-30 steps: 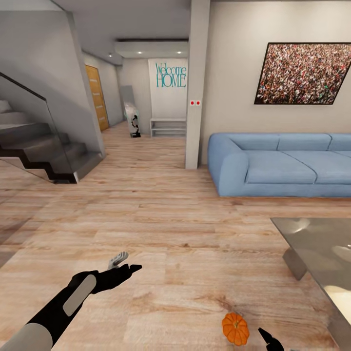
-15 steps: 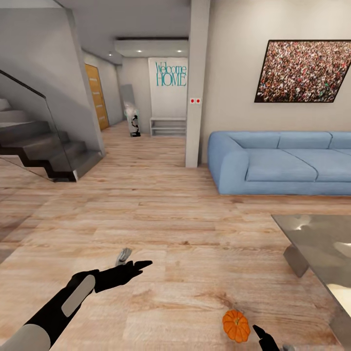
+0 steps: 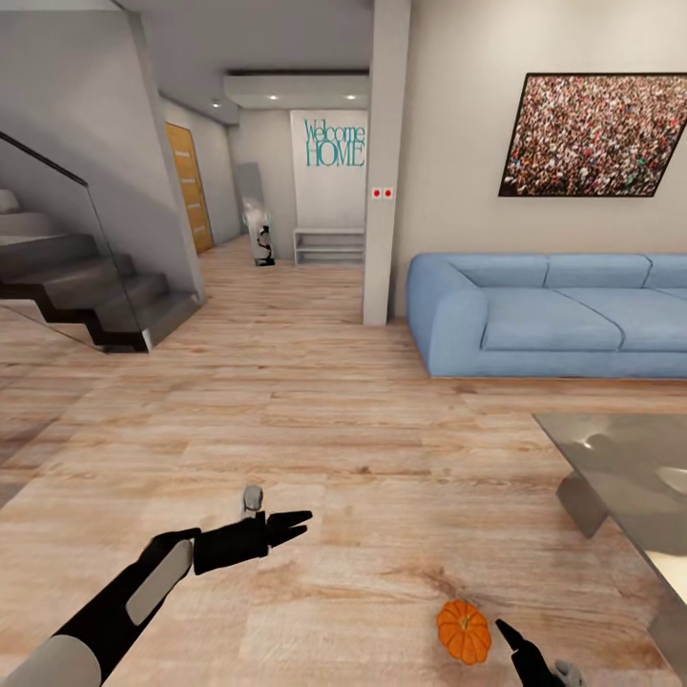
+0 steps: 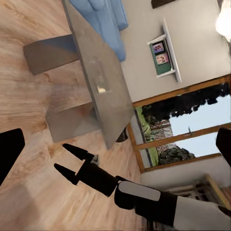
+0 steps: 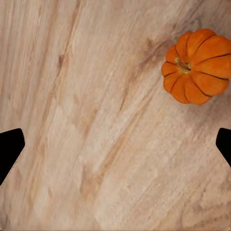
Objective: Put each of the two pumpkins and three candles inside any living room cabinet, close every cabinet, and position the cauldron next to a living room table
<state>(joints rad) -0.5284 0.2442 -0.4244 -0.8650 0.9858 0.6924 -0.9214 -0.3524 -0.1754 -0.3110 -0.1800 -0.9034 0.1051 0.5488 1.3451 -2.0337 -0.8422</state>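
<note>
Right gripper (image 3: 520,649), fingers spread apart, is hovering beside the ribbed orange pumpkin (image 5: 197,66) lying on the wooden floor (image 3: 363,477), seemingly readying a grasp.

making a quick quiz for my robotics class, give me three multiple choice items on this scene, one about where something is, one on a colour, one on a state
1. Where does the pumpkin lie?
A. on the sofa
B. on the wooden floor by the right end effector
C. on the stairs

2. What colour is the sofa?
A. blue
B. red
C. green

3. What state is the right end effector in?
A. shut on the pumpkin
B. open and empty
C. shut on a candle

Answers:
1 B: the head view shows it on the floor just beside the right end effector.
2 A: its cushions and arm are light blue.
3 B: in the right wrist view its fingers stand far apart with only bare floor between them.
</note>
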